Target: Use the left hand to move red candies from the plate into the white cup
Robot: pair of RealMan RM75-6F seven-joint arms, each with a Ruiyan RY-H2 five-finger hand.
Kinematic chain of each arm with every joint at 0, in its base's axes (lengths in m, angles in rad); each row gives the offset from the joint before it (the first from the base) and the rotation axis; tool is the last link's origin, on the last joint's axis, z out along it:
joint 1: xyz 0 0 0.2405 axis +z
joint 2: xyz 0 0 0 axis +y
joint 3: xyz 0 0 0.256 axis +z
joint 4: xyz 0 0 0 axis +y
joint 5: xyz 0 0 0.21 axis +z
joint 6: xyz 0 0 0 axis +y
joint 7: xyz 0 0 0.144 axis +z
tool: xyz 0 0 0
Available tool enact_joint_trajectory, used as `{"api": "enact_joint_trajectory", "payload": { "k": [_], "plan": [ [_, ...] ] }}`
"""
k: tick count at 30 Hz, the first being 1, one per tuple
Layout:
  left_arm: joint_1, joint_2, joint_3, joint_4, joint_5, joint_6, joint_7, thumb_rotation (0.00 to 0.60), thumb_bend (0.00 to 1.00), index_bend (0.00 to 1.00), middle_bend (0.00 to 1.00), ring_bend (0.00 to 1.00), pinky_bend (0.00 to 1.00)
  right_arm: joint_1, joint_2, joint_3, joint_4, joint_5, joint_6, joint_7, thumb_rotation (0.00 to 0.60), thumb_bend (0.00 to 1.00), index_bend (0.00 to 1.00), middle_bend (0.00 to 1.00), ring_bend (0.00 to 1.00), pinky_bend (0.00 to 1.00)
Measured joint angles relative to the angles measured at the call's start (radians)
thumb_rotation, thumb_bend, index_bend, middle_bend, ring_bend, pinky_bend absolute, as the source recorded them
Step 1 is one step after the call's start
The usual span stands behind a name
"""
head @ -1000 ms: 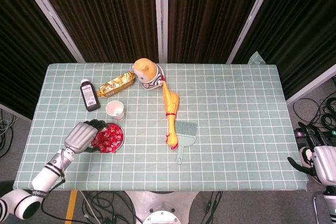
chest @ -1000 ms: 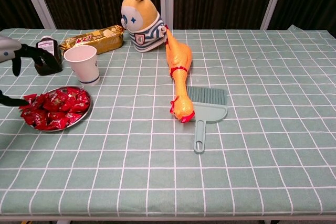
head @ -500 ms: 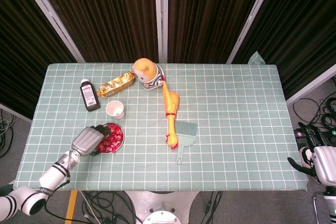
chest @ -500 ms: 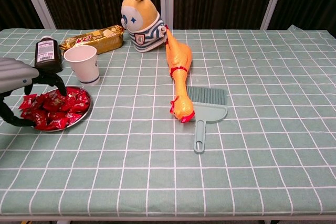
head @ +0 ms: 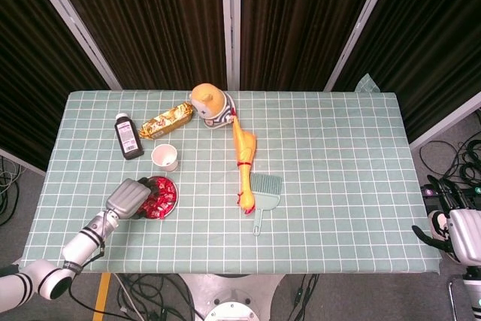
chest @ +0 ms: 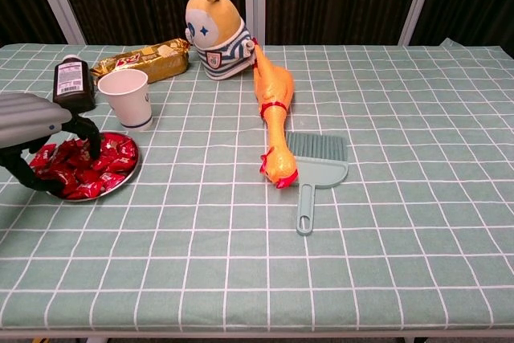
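Over the plate (chest: 128,176) at the surface's (head: 338,155) 8 o'clock corner, the left hand (chest: 36,130) reaches down with dark fingers (chest: 90,136) curled into the heap of red candies (chest: 103,168). Whether a candy is actually caught between those fingers, I cannot tell; the head view shows only the grey back of the hand (head: 128,198) covering the plate's (head: 171,202) 9 o'clock half.

Just beyond the plate toward 12 o'clock stands the white cup (chest: 128,99), upright and open-mouthed, apart from the hand. A dark brown bottle (chest: 72,82) stands beside the cup at its 9 o'clock, and a gold-wrapped packet (chest: 143,60) lies farther back.

Near the middle of the surface, an orange rubber chicken (chest: 271,110) stretches from the striped plush toy (chest: 215,34) at 12 o'clock down to a teal brush (chest: 315,168), its head touching the brush's edge.

Off the surface at 4 o'clock, the right hand (head: 451,231) hangs by the edge with fingers spread, holding nothing.
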Motion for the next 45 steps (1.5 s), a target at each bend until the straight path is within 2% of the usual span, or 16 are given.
{"api": "enact_joint_trajectory", "payload": {
  "k": [11,22,28,37,45],
  "plan": [
    [-0.008,-0.041,0.002,0.088,0.018,-0.013,-0.080,0.600,0.31,0.51,0.47,0.41,0.72,0.000,0.003,0.000,0.000,0.004,-0.003,0.002,0.600,0.10,0.06,0.23,0.08,0.29],
    [-0.009,-0.066,0.009,0.148,0.050,0.004,-0.166,0.600,0.38,0.60,0.61,0.57,0.88,0.001,0.007,0.000,-0.010,0.003,-0.004,-0.005,0.600,0.10,0.06,0.23,0.08,0.29],
    [-0.012,-0.077,0.013,0.180,0.068,0.011,-0.219,0.600,0.43,0.63,0.66,0.63,0.93,0.000,0.009,0.000,-0.013,0.003,-0.003,-0.007,0.600,0.10,0.06,0.23,0.08,0.29],
    [-0.015,-0.082,0.020,0.201,0.091,0.029,-0.264,0.600,0.48,0.64,0.68,0.66,0.95,-0.001,0.011,0.000,-0.013,0.002,0.000,-0.003,0.600,0.10,0.06,0.23,0.08,0.29],
    [-0.022,-0.043,-0.002,0.143,0.100,0.070,-0.251,0.600,0.49,0.65,0.70,0.67,0.96,-0.002,0.010,0.000,-0.005,0.001,0.002,0.008,0.600,0.10,0.06,0.23,0.08,0.29]
  ]
}}
